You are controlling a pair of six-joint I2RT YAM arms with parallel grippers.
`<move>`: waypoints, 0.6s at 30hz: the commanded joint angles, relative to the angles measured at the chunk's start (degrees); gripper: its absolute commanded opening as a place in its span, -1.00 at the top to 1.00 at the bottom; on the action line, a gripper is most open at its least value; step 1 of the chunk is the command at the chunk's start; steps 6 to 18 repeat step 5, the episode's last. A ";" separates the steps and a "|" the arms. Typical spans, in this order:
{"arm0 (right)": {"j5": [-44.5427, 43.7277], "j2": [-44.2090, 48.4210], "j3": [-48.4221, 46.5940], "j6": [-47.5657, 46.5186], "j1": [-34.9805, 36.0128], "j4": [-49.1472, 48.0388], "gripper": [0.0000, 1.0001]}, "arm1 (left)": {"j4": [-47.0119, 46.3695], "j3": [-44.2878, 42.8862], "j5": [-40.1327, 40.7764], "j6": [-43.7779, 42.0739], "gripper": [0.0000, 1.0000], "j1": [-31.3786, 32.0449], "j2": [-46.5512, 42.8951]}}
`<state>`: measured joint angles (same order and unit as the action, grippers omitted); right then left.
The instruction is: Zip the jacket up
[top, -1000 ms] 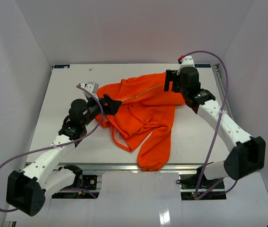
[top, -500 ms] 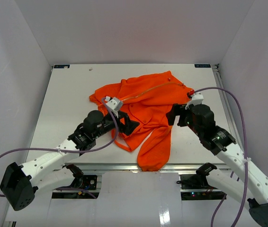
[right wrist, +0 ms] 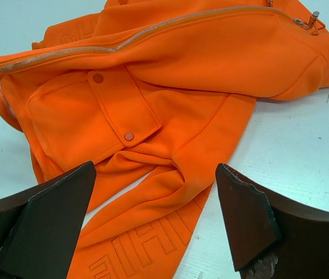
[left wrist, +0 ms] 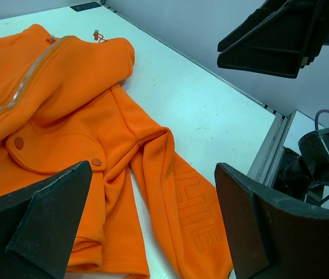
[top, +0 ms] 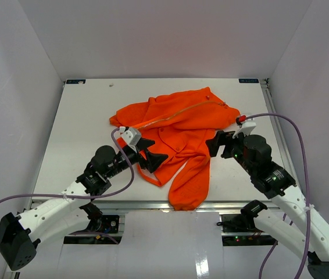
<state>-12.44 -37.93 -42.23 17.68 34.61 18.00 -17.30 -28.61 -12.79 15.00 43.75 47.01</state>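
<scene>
The orange jacket [top: 179, 133] lies crumpled in the middle of the table, one sleeve hanging over the front edge. Its zipper [top: 176, 113] runs closed along the upper fold, the pull at the far right end [right wrist: 310, 20]. The jacket also fills the left wrist view [left wrist: 65, 116] and the right wrist view [right wrist: 170, 87], where a snap pocket flap shows. My left gripper [top: 150, 152] is open and empty, just above the jacket's left front. My right gripper [top: 218, 144] is open and empty, beside the jacket's right edge.
The white table [top: 83, 128] is walled by white panels at the back and sides. Its metal front rail [top: 153, 204] lies under the hanging sleeve. Purple cables loop off both arms.
Both grippers have drawn back toward the front. The right arm pulled from the far right corner. The jacket lies unchanged on the table.
</scene>
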 commanded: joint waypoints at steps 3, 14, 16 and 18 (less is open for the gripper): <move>-0.12 1.80 0.26 -0.99 0.06 -2.49 -0.80 | -0.59 0.01 -0.88 -0.55 -0.96 0.42 1.15; -0.47 2.09 0.24 -0.83 0.02 -2.46 -0.80 | -0.46 -0.19 -0.93 -0.66 -0.96 0.44 1.15; -0.47 2.09 0.24 -0.83 0.02 -2.46 -0.80 | -0.46 -0.19 -0.93 -0.66 -0.96 0.44 1.15; -0.47 2.09 0.24 -0.83 0.02 -2.46 -0.80 | -0.46 -0.19 -0.93 -0.66 -0.96 0.44 1.15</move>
